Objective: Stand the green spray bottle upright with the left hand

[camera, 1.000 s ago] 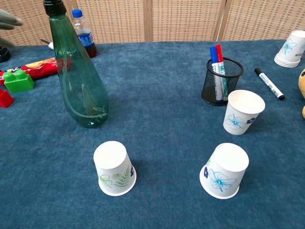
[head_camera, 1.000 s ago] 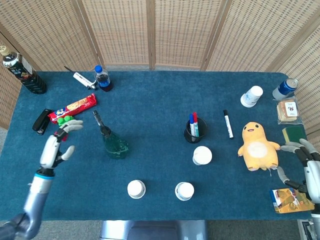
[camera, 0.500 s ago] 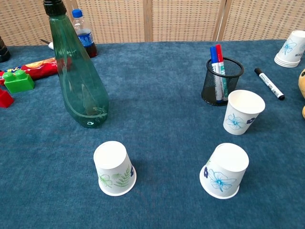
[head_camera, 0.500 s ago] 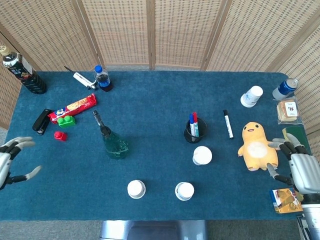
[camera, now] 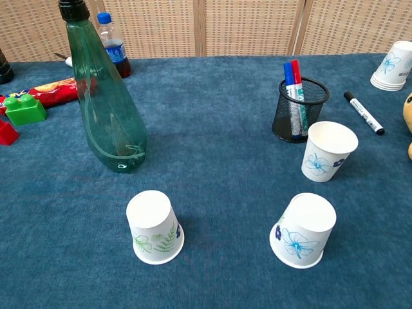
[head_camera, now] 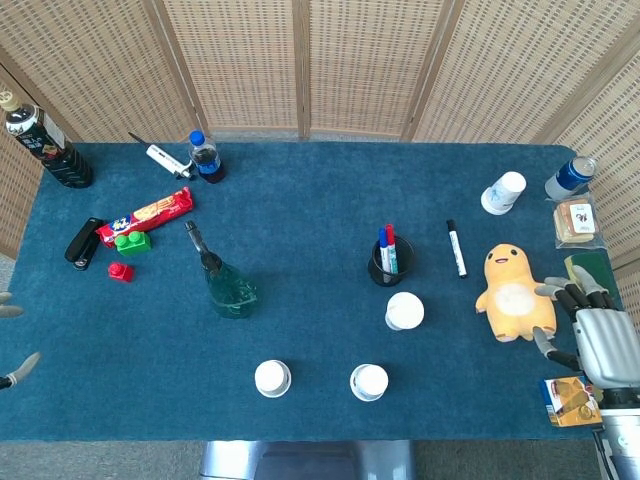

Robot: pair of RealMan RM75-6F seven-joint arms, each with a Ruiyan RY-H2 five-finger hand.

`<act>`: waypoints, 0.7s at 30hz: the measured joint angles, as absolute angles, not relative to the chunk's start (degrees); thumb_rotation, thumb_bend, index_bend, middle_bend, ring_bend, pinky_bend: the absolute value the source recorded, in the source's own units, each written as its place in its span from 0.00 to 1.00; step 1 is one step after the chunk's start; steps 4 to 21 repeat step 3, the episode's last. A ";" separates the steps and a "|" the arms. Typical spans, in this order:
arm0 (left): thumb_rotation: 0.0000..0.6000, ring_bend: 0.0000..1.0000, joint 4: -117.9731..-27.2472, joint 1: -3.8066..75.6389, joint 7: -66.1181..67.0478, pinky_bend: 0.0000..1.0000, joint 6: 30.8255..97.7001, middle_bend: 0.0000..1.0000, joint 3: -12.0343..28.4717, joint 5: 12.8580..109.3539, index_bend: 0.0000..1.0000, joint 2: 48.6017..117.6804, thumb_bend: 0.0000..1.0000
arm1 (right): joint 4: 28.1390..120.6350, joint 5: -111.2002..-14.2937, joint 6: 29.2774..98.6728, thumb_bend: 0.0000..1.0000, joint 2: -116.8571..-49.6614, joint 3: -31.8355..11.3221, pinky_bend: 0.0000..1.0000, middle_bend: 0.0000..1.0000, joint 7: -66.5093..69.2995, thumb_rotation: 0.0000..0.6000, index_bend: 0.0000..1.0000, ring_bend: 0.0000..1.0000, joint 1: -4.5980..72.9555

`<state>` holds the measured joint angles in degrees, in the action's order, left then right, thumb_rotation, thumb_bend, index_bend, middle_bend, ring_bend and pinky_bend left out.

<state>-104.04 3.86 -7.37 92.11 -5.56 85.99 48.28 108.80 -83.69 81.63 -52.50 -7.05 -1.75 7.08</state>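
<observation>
The green bottle (head_camera: 228,281) stands upright on the blue tabletop (head_camera: 300,200), nothing touching it. Left of the bottle lie a green brick (head_camera: 131,241) and a red brick (head_camera: 120,271); in front of it sits an upturned cup (camera: 153,226). Far left of the bottle, at the frame edge, only fingertips of the left hand (head_camera: 12,340) show, spread apart and empty. Far right of the bottle, the right hand (head_camera: 592,340) hovers beside a yellow plush (head_camera: 514,294), fingers apart, holding nothing.

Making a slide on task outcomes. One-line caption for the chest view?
Green spray bottle stands upright on the blue table, unheld, among paper cups.
</observation>
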 measured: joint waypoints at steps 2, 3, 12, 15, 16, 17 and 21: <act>0.71 0.19 -104.19 3.72 -7.39 0.26 91.92 0.23 -5.22 85.99 0.30 48.38 0.28 | 108.80 -83.94 81.76 0.40 -52.55 -6.96 0.19 0.27 -1.59 1.00 0.30 0.07 7.08; 0.72 0.19 -104.23 3.67 -7.45 0.26 91.81 0.23 -4.98 86.00 0.30 48.48 0.28 | 108.82 -84.02 81.88 0.40 -52.56 -6.94 0.19 0.27 -1.56 1.00 0.30 0.07 7.07; 0.72 0.19 -104.23 3.67 -7.45 0.26 91.81 0.23 -4.98 86.00 0.30 48.48 0.28 | 108.82 -84.02 81.88 0.40 -52.56 -6.94 0.19 0.27 -1.56 1.00 0.30 0.07 7.07; 0.72 0.19 -104.23 3.67 -7.45 0.26 91.81 0.23 -4.98 86.00 0.30 48.48 0.28 | 108.82 -84.02 81.88 0.40 -52.56 -6.94 0.19 0.27 -1.56 1.00 0.30 0.07 7.07; 0.72 0.19 -104.23 3.67 -7.45 0.26 91.81 0.23 -4.98 86.00 0.30 48.48 0.28 | 108.82 -84.02 81.88 0.40 -52.56 -6.94 0.19 0.27 -1.56 1.00 0.30 0.07 7.07; 0.72 0.19 -104.23 3.67 -7.45 0.26 91.81 0.23 -4.98 86.00 0.30 48.48 0.28 | 108.82 -84.02 81.88 0.40 -52.56 -6.94 0.19 0.27 -1.56 1.00 0.30 0.07 7.07; 0.72 0.19 -104.23 3.67 -7.45 0.26 91.81 0.23 -4.98 86.00 0.30 48.48 0.28 | 108.82 -84.02 81.88 0.40 -52.56 -6.94 0.19 0.27 -1.56 1.00 0.30 0.07 7.07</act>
